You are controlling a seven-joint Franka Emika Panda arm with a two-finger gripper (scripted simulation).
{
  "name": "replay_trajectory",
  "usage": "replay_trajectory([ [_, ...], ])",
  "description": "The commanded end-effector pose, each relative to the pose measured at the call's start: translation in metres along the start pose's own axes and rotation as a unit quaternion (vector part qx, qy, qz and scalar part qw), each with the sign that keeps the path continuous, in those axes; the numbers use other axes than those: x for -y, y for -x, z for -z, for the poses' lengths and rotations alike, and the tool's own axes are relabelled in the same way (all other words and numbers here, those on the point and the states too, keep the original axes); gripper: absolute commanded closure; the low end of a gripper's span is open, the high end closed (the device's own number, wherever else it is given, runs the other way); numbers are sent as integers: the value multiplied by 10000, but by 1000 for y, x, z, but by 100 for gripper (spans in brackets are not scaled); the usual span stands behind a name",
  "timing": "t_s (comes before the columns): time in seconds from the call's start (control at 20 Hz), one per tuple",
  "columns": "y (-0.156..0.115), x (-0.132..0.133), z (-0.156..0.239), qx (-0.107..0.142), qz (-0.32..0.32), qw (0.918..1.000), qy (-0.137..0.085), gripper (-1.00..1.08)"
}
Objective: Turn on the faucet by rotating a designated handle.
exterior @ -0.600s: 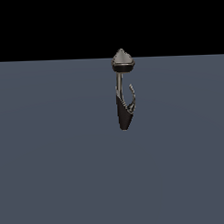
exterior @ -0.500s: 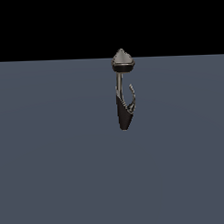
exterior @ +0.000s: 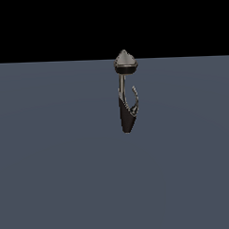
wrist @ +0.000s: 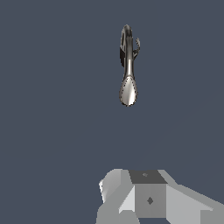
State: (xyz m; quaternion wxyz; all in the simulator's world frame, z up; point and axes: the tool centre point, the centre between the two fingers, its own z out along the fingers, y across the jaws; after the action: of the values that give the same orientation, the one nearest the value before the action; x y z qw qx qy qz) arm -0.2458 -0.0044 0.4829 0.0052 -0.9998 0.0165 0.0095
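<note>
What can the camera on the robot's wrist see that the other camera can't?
Only the wrist view shows a pale grey part of the robot's gripper; its fingertips aren't visible, so I can't tell if it's open. Only the exterior view shows the black band behind the floor, and no robot at all. Both show the faucet, its thin curved handle and the grey-blue floor, with nothing touching the faucet.

— Exterior view? 
— Stands off, level-ish and slightly raised, facing the faucet (exterior: 126, 95) across the grey floor (exterior: 53, 174); mid distance.

— Wrist view? 
— Looks down from above, some way off; gripper (wrist: 148, 199) body at frame edge.

— Shared? 
— Faucet and surrounding floor.
</note>
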Motion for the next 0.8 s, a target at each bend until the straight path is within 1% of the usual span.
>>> replay_trajectory([
  [0.0, 0, 0, 0, -2, 0, 10000, 1, 108],
  [0.15, -2, 0, 0, 8, -33, 10000, -22, 108],
  [0.35, -9, 2, -2, 51, -149, 9998, -109, 108],
  [0.55, -21, 4, -6, 126, -348, 9990, -254, 108],
  [0.75, -38, 6, -11, 236, -636, 9967, -454, 108],
])
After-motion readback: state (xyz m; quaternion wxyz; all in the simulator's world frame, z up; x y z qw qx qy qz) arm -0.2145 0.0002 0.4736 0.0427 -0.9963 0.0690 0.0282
